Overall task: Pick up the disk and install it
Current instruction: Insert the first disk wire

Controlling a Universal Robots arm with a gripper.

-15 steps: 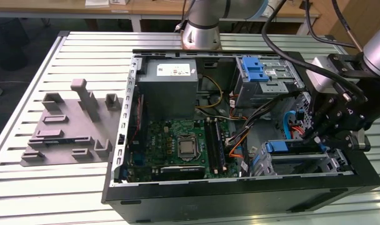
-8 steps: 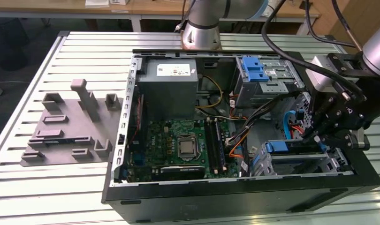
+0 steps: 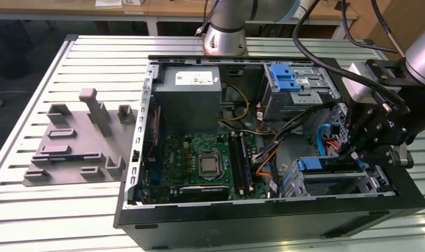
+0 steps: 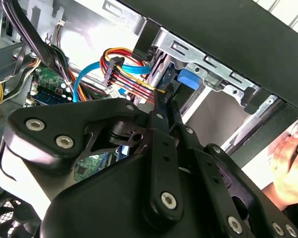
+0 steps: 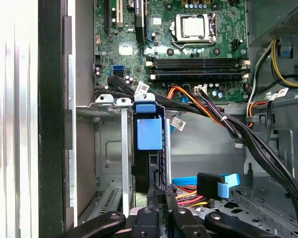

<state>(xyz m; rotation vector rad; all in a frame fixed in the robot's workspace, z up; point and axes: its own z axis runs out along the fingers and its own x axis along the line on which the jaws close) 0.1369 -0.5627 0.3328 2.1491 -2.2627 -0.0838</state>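
The disk [image 5: 145,171] stands on edge in a slot of the lower drive cage [image 5: 107,148], its blue rail end showing. In the exterior view the disk's blue end [image 3: 312,164] sits in the cage [image 3: 370,184] at the open computer case's near right corner. My gripper [image 5: 160,196] is at the disk's near edge, its two thin fingers close together but not fully shut, most likely stopped by something thin between them. Whether the tips touch the disk I cannot tell. In the second wrist view the gripper [image 4: 168,101] points toward the blue rail end [image 4: 188,78]. From the exterior view, the gripper [image 3: 349,152] hangs over the cage.
Bundled cables [image 5: 223,119] and a blue-plugged connector [image 5: 216,184] hang beside the cage. The motherboard [image 3: 205,163], power-supply box [image 3: 191,86] and upper cage with blue latch [image 3: 289,79] fill the case. A grey fixture [image 3: 80,142] lies at the exterior view's left. A hand [image 4: 287,163] rests outside the case.
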